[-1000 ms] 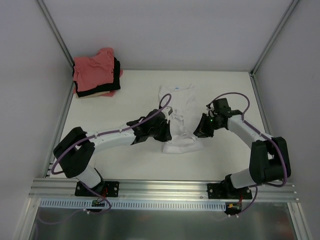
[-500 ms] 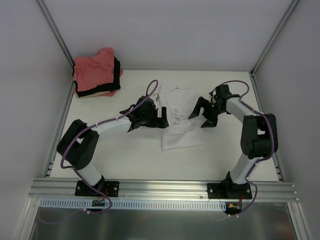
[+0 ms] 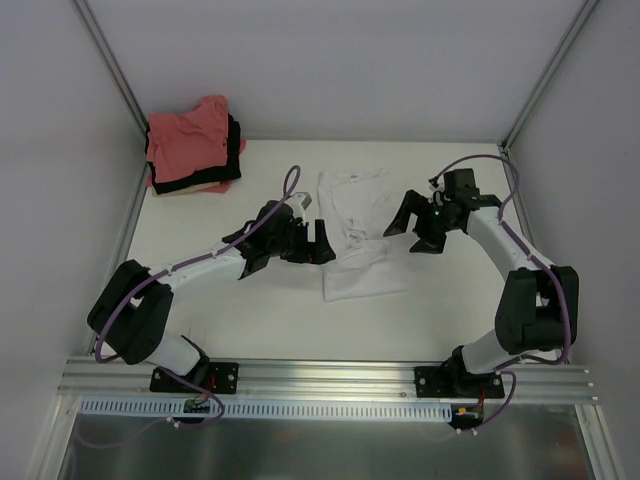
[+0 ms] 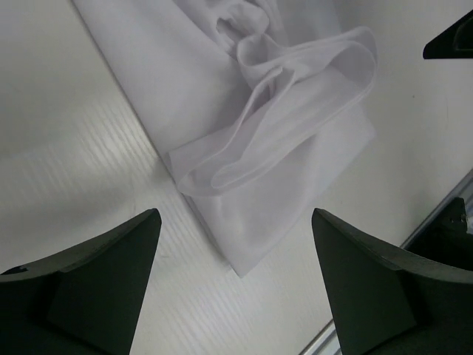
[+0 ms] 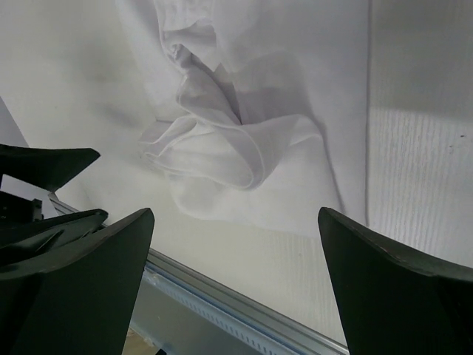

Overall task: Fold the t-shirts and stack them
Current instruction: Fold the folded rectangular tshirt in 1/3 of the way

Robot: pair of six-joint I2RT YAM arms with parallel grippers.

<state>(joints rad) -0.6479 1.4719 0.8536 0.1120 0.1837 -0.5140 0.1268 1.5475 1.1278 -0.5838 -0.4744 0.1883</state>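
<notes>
Finding: white t-shirt [image 3: 358, 235] lies mid-table, sleeves bunched inward, half folded. Your left gripper [image 3: 315, 241] at its nine o'clock and right gripper [image 3: 408, 230] at three o'clock both gape, grasping nothing, presumably flanking it for the next fold. Folded stack [image 3: 192, 148] sits at ten o'clock.

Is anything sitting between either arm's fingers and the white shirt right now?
Nothing visible. The left fingers and right fingers are open, one set on each side of the white shirt, with only bare table between.
</notes>
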